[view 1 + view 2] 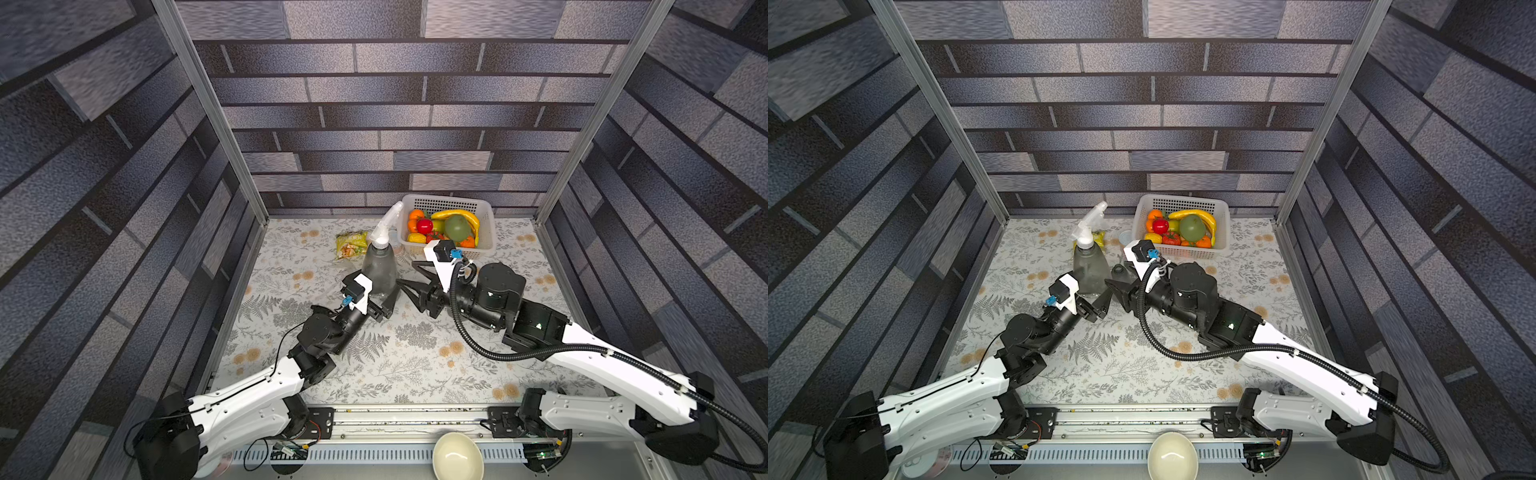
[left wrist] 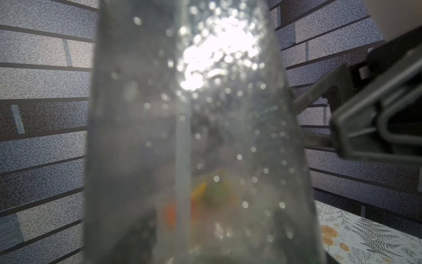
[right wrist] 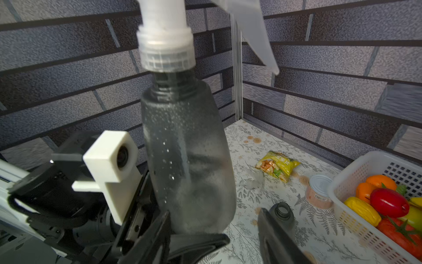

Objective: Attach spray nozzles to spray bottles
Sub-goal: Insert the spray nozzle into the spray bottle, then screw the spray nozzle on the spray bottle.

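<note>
A smoky-grey spray bottle (image 1: 379, 266) (image 1: 1090, 266) (image 3: 187, 148) is held upright in the air above the middle of the table. It fills the left wrist view (image 2: 205, 137). A clear-whitish spray nozzle (image 1: 386, 226) (image 1: 1090, 226) (image 3: 166, 45) sits on its neck, and neck threads show just below the collar. My left gripper (image 1: 376, 291) (image 1: 1088, 291) is shut on the bottle's wide base. Just to the bottle's right, my right gripper (image 1: 409, 274) (image 1: 1111, 278) (image 3: 214, 212) is open and holds nothing. A second spray bottle (image 3: 282, 212) (image 1: 1120, 272), with a bare neck, stands behind the right gripper's far finger.
At the back right stands a white basket (image 1: 451, 204) (image 3: 342, 182) of toy fruit. A pinkish tin can (image 3: 318, 192) stands beside it, and a yellow snack packet (image 1: 351, 244) (image 3: 277, 165) lies at the back left. A cream bowl (image 1: 457, 455) sits on the front rail.
</note>
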Controlling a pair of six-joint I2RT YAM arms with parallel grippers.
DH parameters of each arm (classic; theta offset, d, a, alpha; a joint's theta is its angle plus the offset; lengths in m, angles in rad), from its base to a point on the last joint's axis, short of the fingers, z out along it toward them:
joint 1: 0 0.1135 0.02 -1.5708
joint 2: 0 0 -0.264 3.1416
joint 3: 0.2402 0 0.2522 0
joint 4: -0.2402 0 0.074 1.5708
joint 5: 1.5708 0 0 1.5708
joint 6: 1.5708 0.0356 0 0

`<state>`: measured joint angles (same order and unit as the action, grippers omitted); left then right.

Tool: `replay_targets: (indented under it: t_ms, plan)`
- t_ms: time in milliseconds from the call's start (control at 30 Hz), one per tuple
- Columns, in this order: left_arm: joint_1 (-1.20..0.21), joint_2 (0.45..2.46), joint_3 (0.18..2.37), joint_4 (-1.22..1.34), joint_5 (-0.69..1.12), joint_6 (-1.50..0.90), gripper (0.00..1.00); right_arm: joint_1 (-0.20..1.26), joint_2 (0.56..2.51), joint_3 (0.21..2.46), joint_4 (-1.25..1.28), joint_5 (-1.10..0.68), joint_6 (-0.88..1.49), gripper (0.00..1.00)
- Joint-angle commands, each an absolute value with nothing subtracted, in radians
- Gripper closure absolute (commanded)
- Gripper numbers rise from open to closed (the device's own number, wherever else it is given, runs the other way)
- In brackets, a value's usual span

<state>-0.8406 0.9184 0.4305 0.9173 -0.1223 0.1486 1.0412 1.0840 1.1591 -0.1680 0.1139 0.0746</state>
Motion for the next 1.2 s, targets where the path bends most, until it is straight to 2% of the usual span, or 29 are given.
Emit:
replay_targets:
  t_ms: [0,233,333,600,733,1000,1167]
  plan:
    - [-0.825,0.922,0.440,0.964,-0.052,0.071,0.33,1.002,1.070,1.209,-0.367,0.187,0.038,0.29]
    - [-0.816,0.920,0.440,0.936,0.001,0.029,0.33,0.867,1.047,1.317,-0.474,-0.018,-0.015,0.19]
    - [-0.813,0.909,0.439,0.913,0.028,0.009,0.33,0.787,1.053,1.370,-0.481,-0.214,-0.016,0.17]
    - [-0.810,0.885,0.440,0.861,0.110,-0.044,0.34,0.654,1.183,1.590,-0.401,-0.561,0.026,0.14]
    - [-0.810,0.896,0.455,0.854,0.148,-0.068,0.34,0.649,1.296,1.719,-0.403,-0.659,0.036,0.14]
    - [-0.813,0.898,0.482,0.847,0.178,-0.091,0.34,0.649,1.436,1.847,-0.401,-0.729,0.069,0.17]
    - [-0.813,0.920,0.482,0.848,0.171,-0.086,0.34,0.652,1.468,1.865,-0.390,-0.789,0.117,0.29]
